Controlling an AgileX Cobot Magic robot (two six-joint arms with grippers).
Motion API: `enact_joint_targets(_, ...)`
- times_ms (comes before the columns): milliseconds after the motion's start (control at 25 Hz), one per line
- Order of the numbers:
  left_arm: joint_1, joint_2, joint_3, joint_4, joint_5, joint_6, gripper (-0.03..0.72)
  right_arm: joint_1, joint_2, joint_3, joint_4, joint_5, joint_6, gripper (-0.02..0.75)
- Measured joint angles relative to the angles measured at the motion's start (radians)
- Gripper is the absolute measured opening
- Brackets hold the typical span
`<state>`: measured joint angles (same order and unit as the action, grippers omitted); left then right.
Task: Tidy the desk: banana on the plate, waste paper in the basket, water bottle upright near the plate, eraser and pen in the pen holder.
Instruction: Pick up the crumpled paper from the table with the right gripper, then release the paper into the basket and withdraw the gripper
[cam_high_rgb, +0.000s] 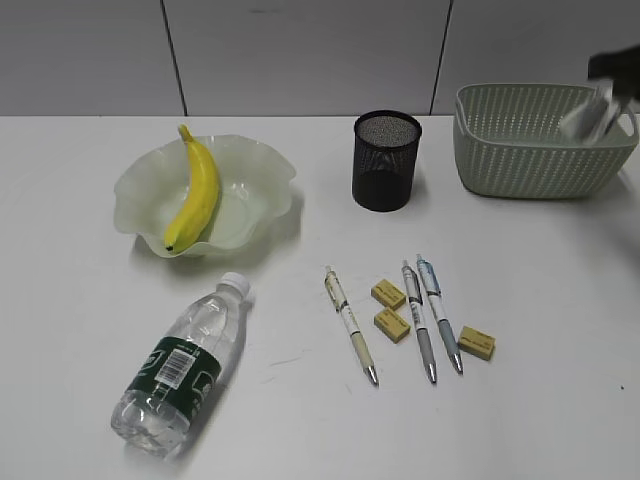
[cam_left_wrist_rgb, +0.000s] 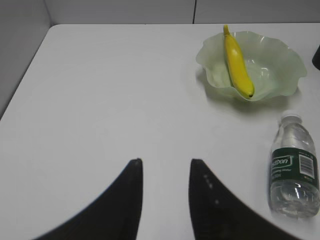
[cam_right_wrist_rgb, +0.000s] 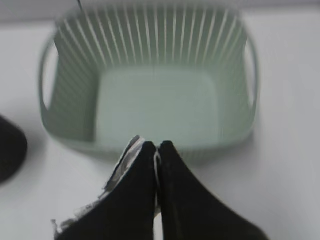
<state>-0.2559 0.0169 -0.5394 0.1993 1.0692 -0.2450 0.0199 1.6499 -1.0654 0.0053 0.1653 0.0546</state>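
Pens (cam_high_rgb: 352, 326) three, erasers (cam_high_rgb: 389, 293) three; right pincer (cam_right_wrist_rgb: 156, 146) clamps waste paper (cam_right_wrist_rgb: 124, 162), left pincer (cam_left_wrist_rgb: 165, 162) released

We see a pale grey wall (cam_high_rgb: 300, 55) behind the tabletop (cam_high_rgb: 290, 420) — split by thin dark seams. The light is even — shadows stay soft.

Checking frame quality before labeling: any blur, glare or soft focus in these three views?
Exterior view: sharp, soft even shadows; only the right tool with the paper is motion-blurred at the edge. Left wrist view: mostly clear, the left tool a dark, soft silhouette. Right wrist view: blurred throughout, the basket ribs smeared.
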Motion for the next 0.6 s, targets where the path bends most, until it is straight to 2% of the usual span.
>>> enact_joint_targets(200,0.0,0.0,0.0,0.0,0.0,0.0,0.237,0.0,0.033,-0.072,-0.067,-0.332,-0.011,0.013)
enact_joint_targets(280,0.0,0.0,0.0,0.0,0.0,0.0,0.237,0.0,0.098,-0.115,-0.086,-0.376,-0.02,0.067)
enact_joint_targets(320,0.0,0.0,0.0,0.0,0.0,0.0,0.237,0.0,0.131,-0.139,-0.09,-0.367,-0.023,0.143)
enact_joint_targets(400,0.0,0.0,0.0,0.0,0.0,0.0,0.237,0.0,0.172,-0.174,-0.094,-0.323,-0.025,0.368)
enact_joint_targets(480,0.0,0.0,0.0,0.0,0.0,0.0,0.237,0.0,0.173,-0.191,-0.095,-0.269,-0.026,0.554)
enact_joint_targets(520,0.0,0.0,0.0,0.0,0.0,0.0,0.237,0.0,0.164,-0.194,-0.095,-0.246,-0.027,0.595)
enact_joint_targets(600,0.0,0.0,0.0,0.0,0.0,0.0,0.237,0.0,0.131,-0.197,-0.095,-0.176,-0.027,0.592)
